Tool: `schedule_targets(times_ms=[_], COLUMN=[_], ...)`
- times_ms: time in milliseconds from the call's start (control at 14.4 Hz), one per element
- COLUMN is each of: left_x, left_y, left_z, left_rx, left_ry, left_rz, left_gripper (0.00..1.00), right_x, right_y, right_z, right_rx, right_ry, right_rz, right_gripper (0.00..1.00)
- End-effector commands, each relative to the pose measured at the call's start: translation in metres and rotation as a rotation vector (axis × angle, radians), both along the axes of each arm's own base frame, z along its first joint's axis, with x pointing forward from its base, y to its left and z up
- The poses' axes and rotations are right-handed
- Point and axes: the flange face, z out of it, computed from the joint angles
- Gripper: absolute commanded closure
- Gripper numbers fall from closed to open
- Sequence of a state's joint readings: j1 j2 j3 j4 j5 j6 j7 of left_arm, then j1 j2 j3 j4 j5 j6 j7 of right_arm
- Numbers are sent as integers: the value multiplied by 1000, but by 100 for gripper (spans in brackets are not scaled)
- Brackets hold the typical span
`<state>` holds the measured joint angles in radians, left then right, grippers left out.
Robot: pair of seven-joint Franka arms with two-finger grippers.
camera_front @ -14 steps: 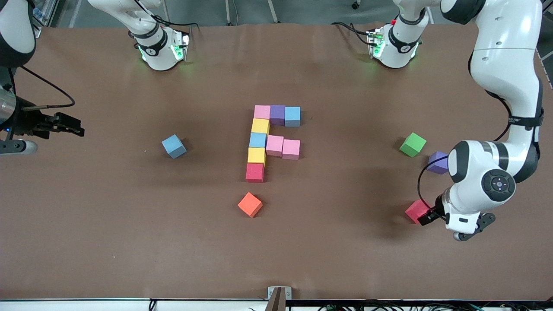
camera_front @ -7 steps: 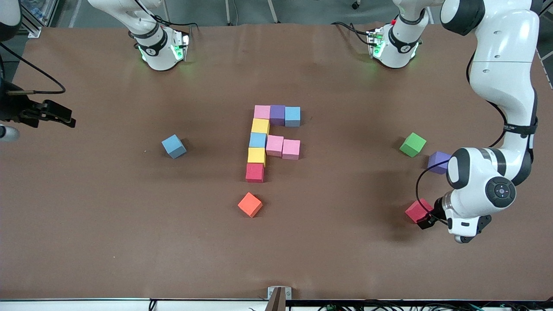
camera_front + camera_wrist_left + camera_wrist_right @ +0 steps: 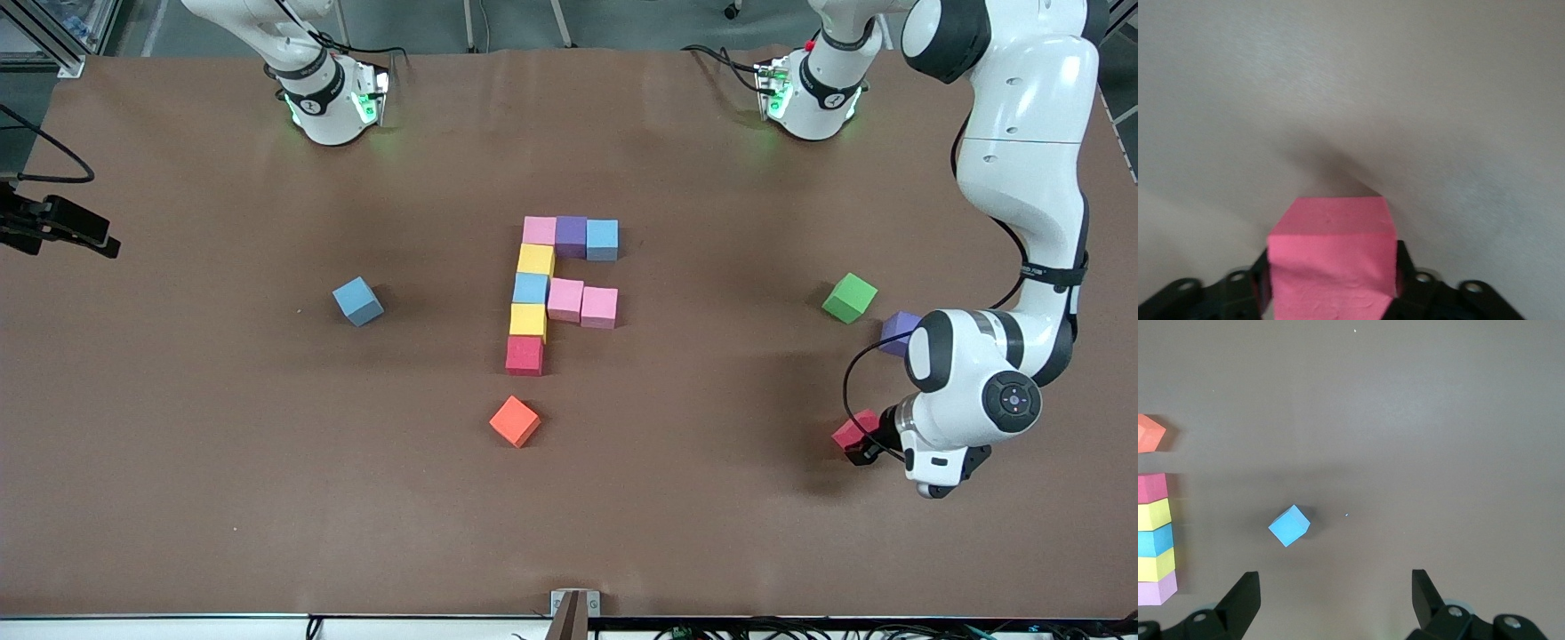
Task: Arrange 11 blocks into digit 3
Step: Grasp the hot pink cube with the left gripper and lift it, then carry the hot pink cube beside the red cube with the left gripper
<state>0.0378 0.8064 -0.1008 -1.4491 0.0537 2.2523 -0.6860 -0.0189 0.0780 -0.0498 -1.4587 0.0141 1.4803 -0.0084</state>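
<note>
Left wrist view, lower centre: red block (image 3: pixel 1331 257), light matte foam, between left end effector (image 3: pixel 1331 293) fingers, flat sides; right end effector (image 3: pixel 1335 600) wide, waiting

pink blocks (image 3: pixel 539 230) 3 | blue 3 | yellow 2 | red 2 | purple 2 | green 1 | orange 1

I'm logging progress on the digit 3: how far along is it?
Nine cubes already touch in the figure: a five-cube column, the top row and the middle row. The left gripper is at the loose red cube, fingers either side in its wrist view. The bottom row lacks two cubes. The right gripper waits open at its table end.
</note>
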Motion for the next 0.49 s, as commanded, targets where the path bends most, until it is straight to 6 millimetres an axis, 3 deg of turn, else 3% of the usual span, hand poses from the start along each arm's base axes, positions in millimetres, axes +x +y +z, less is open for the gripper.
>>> schedule_targets(times_ms=[0, 208, 277, 416], left_x=[3, -4, -8, -18], left_y=[-26, -93, -115, -160], left_z=[11, 36, 46, 53], left_rx=[-24, -26, -27, -30], left_ry=[-8, -13, -21, -15], left_rz=[21, 101, 107, 142], left_gripper=[86, 88, 94, 94], right_x=[5, 5, 4, 4], right_y=[11, 11, 10, 10], right_z=[-9, -11, -10, -14], right_rx=[-9, 0, 2, 4], right_ry=[29, 30, 25, 29], right_rz=[17, 17, 17, 43], right_gripper=[0, 0, 0, 0])
